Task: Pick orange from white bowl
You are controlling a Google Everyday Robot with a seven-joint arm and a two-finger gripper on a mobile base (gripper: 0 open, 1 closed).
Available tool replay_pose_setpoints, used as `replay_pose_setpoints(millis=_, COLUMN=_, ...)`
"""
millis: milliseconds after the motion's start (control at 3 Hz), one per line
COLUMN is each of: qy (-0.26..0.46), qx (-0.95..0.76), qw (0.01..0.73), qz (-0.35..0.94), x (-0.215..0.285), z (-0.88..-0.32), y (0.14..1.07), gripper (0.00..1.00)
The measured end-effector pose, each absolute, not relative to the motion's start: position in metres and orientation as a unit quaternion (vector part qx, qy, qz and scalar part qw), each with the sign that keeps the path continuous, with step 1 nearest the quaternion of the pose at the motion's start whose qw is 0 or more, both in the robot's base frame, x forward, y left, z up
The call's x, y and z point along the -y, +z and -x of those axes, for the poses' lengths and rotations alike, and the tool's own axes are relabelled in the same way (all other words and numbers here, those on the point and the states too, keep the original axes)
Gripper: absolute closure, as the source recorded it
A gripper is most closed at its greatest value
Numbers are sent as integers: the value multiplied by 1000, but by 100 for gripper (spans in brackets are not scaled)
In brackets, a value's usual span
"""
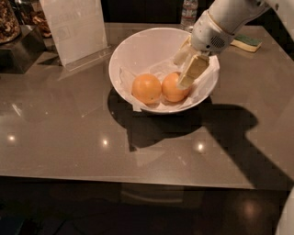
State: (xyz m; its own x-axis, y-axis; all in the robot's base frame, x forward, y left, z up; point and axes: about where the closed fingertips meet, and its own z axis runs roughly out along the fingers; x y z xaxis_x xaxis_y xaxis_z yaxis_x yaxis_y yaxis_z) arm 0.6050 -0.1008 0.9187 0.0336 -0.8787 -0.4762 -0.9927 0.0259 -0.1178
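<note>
Pincer (180, 72) is down inside the white bowl (138, 46), on its right side, hanging from a white arm that enters from the top right. Its jaws are spread apart and hold nothing. The front finger (193, 69) is a flat, cream-coloured pad, and its tip lies at the upper right of the orange (172, 89). Contact looks likely but cannot be confirmed. The rear finger sits behind it, over the bowl's inner wall.

Two fruits are in the bowl. The orange is the deeper-coloured one and lies on the right, under the pincer. A second orange (146, 88), paler and with a yellowish sheen, lies just left of it, and the two are touching or nearly so. Both are round and smooth-skinned.

There is one bowl: deep, round, glossy white, with sloping sides. A crinkled white liner (131, 94) sits under the fruit.

The table (69, 128) is a smooth, reflective grey-brown slab. Behind the bowl:
- one clear upright sign holder (76, 27), to the left
- one plastic bottle (188, 11)
- one flat green-and-yellow sponge (247, 42), at right
- two jars (7, 20), at far left
</note>
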Motion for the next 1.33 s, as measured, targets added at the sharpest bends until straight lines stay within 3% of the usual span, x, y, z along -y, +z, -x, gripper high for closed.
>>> replay_pose_setpoints(millis=333, qy=150, qx=-681, qw=207, qz=686, x=94, z=-610, y=905, gripper=25)
replay_pose_setpoints(millis=1333, qy=192, qx=-698, qw=190, qz=663, x=101, z=-613, y=871, gripper=28)
